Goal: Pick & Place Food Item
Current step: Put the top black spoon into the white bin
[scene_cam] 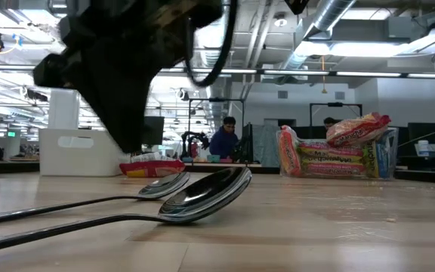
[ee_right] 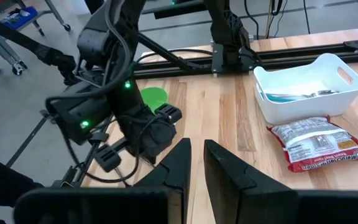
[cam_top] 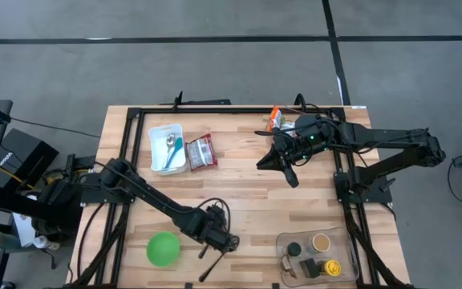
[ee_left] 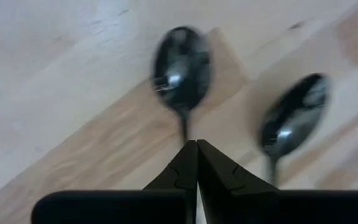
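Note:
Two metal spoons lie side by side on the wood table near its front edge: one spoon [ee_left: 182, 62] straight ahead of my left gripper [ee_left: 196, 148], the other spoon [ee_left: 294, 118] beside it. My left gripper [cam_top: 228, 240] points steeply down, shut, its tips over the first spoon's handle [ee_left: 184, 127]. In the low view both spoons [scene_cam: 202, 198] rest flat on the table. A red food packet [cam_top: 201, 151] lies flat next to a white bin [cam_top: 167, 147]. My right gripper [ee_right: 195, 149] hangs raised over the table's far right part, its fingers slightly apart with nothing between them. My left gripper stands with its shut fingertips [ee_left: 191, 149] at the near spoon's handle, coming from above. Whether they touch the handle I cannot tell. The spoon lies flat on the table.
A green bowl [cam_top: 163, 249] sits left of the spoons. A clear tray [cam_top: 283, 241] with small containers stands at the front right. An orange packet [cam_top: 275, 118] is at the far edge. The white bin holds utensils [ee_right: 303, 94]. People sit in the room behind the table [scene_cam: 223, 140].

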Robot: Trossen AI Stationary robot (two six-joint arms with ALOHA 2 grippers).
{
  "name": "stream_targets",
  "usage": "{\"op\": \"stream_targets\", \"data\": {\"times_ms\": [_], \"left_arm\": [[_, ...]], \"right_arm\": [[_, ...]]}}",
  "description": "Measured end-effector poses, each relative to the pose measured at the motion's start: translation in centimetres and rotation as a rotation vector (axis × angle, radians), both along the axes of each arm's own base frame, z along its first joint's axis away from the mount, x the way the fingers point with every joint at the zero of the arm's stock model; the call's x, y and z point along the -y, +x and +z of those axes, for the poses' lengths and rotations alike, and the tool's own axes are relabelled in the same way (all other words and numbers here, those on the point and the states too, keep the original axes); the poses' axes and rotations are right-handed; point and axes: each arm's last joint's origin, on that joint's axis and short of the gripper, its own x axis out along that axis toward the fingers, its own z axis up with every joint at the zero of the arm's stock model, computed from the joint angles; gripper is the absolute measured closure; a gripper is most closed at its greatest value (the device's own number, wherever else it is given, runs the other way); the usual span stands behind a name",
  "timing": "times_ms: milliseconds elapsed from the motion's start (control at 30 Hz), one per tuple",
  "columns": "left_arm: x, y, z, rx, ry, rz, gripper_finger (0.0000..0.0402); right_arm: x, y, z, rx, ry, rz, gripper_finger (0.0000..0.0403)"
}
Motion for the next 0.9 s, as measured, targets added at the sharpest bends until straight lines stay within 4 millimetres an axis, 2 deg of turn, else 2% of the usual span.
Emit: {"op": "stream_targets", "data": {"times_ms": [367,700,900], "left_arm": [[-0.1,0.0,-1.4,0.042,-0.066,-0.004,0.0386],[-0.2,0.0,-1.4,0.035,-0.07,-0.005,0.0327],[-0.5,-0.6,-2.3,0.007,-0.056,-0.004,0.03]], "right_arm": [[-0.1,0.0,0.0,-0.002,0.014,0.023,0.0363],[-0.1,0.0,0.0,-0.002,0.014,0.024,0.0363],[-0.1,0.0,0.0,-0.002,0.014,0.024,0.0363]]}}
